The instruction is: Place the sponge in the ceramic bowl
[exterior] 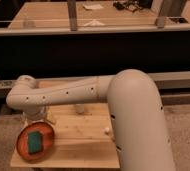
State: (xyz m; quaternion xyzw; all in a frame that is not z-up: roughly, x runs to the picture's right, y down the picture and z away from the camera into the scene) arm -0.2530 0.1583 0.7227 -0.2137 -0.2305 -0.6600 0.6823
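Pincer (37, 114) is located at the left of the frame, just above the far rim of the ceramic bowl (22, 136); whether it is open or closed cannot be told. The sponge (35, 142) is seen lying flat inside the bowl, lower left, on the worktop (83, 140). The sponge is judged light, soft and compressible; if gripped, it is best taken across its two long edges.

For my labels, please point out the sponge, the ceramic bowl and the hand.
sponge (35, 142): camera view, top face middle.
ceramic bowl (22, 134): camera view, bare left inside.
hand (36, 117): camera view, lower end, above bowl's far rim.
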